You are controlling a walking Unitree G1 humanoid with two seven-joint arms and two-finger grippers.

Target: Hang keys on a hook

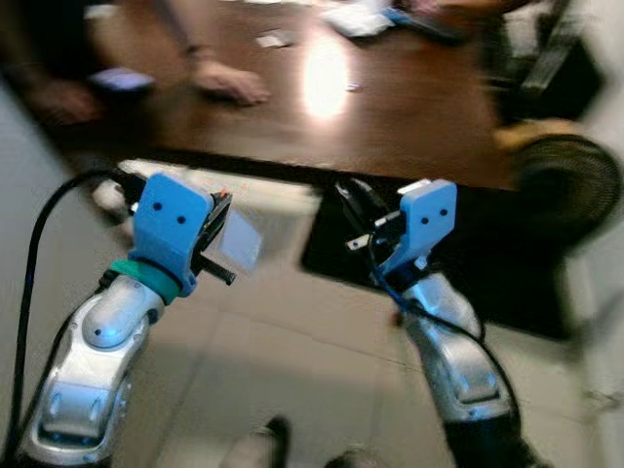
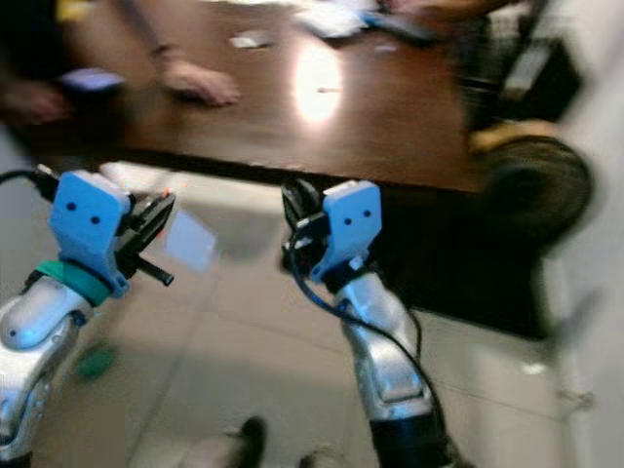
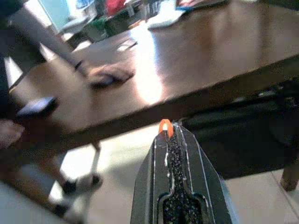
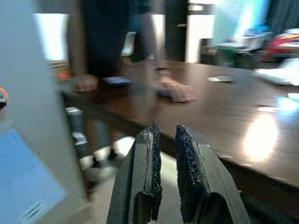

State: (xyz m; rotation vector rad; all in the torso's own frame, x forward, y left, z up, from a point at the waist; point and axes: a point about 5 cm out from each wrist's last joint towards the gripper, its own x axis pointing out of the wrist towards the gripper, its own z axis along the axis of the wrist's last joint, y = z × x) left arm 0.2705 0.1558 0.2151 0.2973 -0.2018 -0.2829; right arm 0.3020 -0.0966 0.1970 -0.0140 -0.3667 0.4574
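Note:
Both my arms are raised in front of a dark wooden table [image 1: 390,107]. My left gripper [image 3: 169,135] is held below the table's near edge, its two black fingers pressed together with an orange loop held between them. My right gripper [image 4: 167,133] points toward the same table edge. Its two rough black pads [image 4: 186,154] stand a narrow gap apart and hold nothing. In the left eye view the left gripper [image 1: 219,239] sits under its blue housing, and the right gripper [image 1: 359,216] is level with it.
A person's hands [image 1: 229,83] and a phone [image 1: 122,78] rest on the table's far left, with papers [image 1: 361,19] at the back. A round black fan [image 1: 570,185] stands at the right. A pale square shape [image 1: 241,244] lies beyond the left gripper. Tiled floor [image 1: 292,361] lies below.

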